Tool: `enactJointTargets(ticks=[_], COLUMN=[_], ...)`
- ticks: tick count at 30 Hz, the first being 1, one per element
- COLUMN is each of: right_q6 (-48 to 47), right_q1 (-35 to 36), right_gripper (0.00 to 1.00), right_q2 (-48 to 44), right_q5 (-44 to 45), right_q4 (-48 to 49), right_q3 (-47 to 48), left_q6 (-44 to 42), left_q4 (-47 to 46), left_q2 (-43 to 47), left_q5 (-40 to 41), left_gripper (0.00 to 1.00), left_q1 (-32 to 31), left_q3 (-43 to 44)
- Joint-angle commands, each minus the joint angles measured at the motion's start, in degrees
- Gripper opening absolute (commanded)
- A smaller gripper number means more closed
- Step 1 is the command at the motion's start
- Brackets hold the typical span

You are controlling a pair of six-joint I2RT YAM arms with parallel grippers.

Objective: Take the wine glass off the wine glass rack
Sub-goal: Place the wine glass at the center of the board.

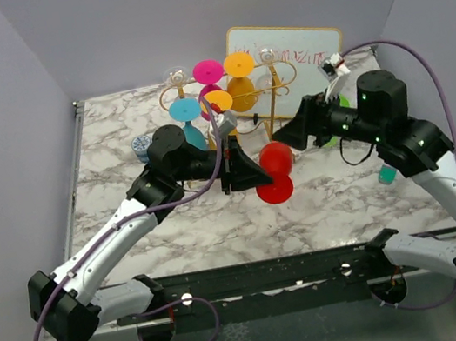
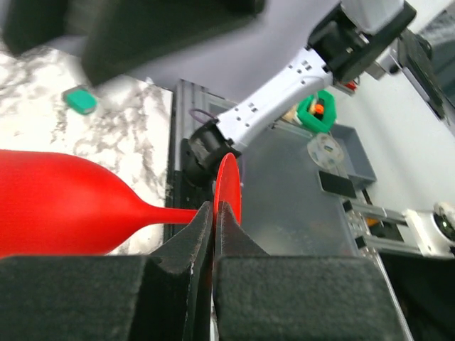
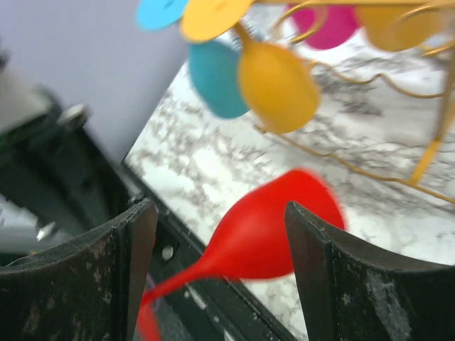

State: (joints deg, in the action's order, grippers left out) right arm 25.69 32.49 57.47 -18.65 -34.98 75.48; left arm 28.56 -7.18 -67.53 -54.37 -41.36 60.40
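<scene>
Closest to the lens in the left wrist view, the left gripper (image 2: 213, 213) has its black jaws pinched on the thin stem of the red wine glass (image 2: 60, 202), right beside the round foot. The glass lies on its side, bowl pointing away from the fingers.

From above, the marbled table (image 1: 133, 231) fills the scene, and both arms reach in over its middle. At the far side stands the gold wine glass rack (image 1: 273, 92), with a gold-framed whiteboard (image 1: 304, 51) just behind it. The red wine glass is off the rack, held in the air in front of it, between the two grippers.

The right gripper (image 3: 217, 213) has its jaws spread wide, and the red bowl shows between them in its own view. Whether either finger touches the bowl is hard to say, as that view is blurred.

A pink glass (image 1: 208, 71), an orange glass (image 1: 238, 64) and a blue glass (image 1: 186, 110) hang upside down on the rack. A small teal object (image 1: 386, 175) lies near the right arm.
</scene>
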Motion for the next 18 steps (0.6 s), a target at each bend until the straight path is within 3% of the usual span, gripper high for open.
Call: enactJointTargets(ticks=[1, 3, 8, 10, 14, 18], right_q6=[3.92, 5.1, 8.93, 12.38, 24.04, 25.48], right_q1=[-8.5, -14.72, -33.86, -35.43, -36.18, -36.22], right_gripper=[0.78, 0.78, 0.78, 0.78, 0.78, 0.78], right_q2=[2.39, 2.61, 4.71, 4.63, 1.78, 2.62], right_q5=[-4.08, -11.55, -40.13, -46.56, -50.72, -54.34], right_q4=[-4.79, -3.6, 4.06, 11.72, 33.58, 37.91], right_q3=[2.02, 0.97, -6.35, -10.8, -20.52, -20.5], left_q6=[-5.16, -7.02, -13.38, -15.58, -18.88, -19.48], left_q4=[-0.99, -0.91, 0.04, 0.46, 0.5, 0.39], left_q2=[1.5, 2.41, 6.19, 7.5, 8.71, 8.32], left_q5=[-3.42, -2.89, -0.04, 0.56, -1.86, -3.73], left_gripper=[0.0, 0.0, 0.0, 0.0, 0.0, 0.0], left_q1=[-3.56, -4.48, -5.57, -5.65, -5.78, -5.87], left_q3=[-0.99, -1.51, -3.48, -3.91, -3.91, -3.21])
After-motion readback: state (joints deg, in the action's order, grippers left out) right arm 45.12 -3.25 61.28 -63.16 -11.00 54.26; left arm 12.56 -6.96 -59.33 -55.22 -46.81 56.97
